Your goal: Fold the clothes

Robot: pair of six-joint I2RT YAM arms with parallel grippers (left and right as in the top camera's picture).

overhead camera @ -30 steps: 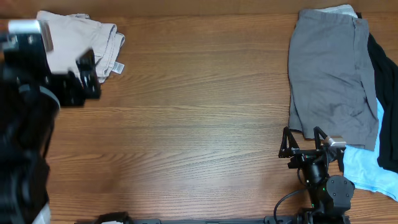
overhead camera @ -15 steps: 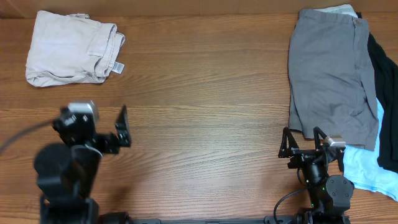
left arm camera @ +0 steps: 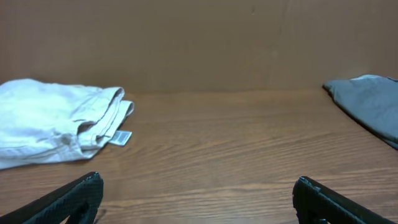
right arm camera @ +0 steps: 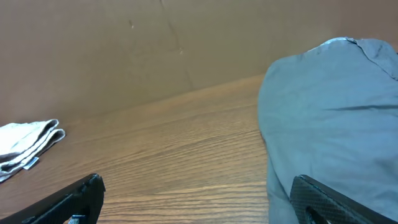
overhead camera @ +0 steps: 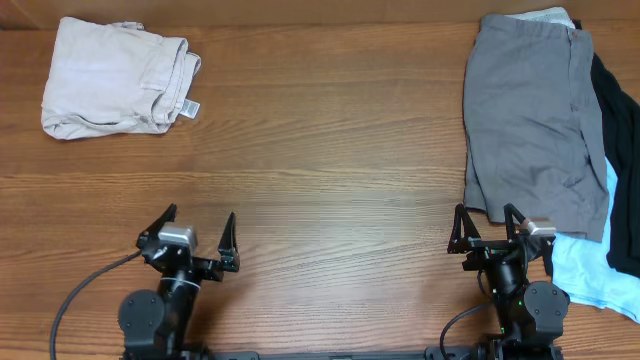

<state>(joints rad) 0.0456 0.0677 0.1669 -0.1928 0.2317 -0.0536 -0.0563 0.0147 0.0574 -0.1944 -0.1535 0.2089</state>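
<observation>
The pale beige shorts [overhead camera: 112,91] lie folded at the table's far left, small white label [overhead camera: 188,108] at their right edge; they also show in the left wrist view [left arm camera: 56,119] and the right wrist view [right arm camera: 25,144]. Grey shorts [overhead camera: 530,118] lie spread at the far right, over a black garment [overhead camera: 622,160] and a light-blue one [overhead camera: 590,272]. My left gripper [overhead camera: 196,232] is open and empty near the front left, far from the beige shorts. My right gripper [overhead camera: 487,226] is open and empty, just at the grey shorts' [right arm camera: 329,118] lower left corner.
The wooden table [overhead camera: 320,170] stretches between the two piles. A brown wall [left arm camera: 199,43] stands behind the table's far edge. A black cable [overhead camera: 75,295] trails from the left arm at the front edge.
The left arm has pulled back from the beige shorts at the far left down to the front edge of the table, open and empty. The right arm has not moved.
</observation>
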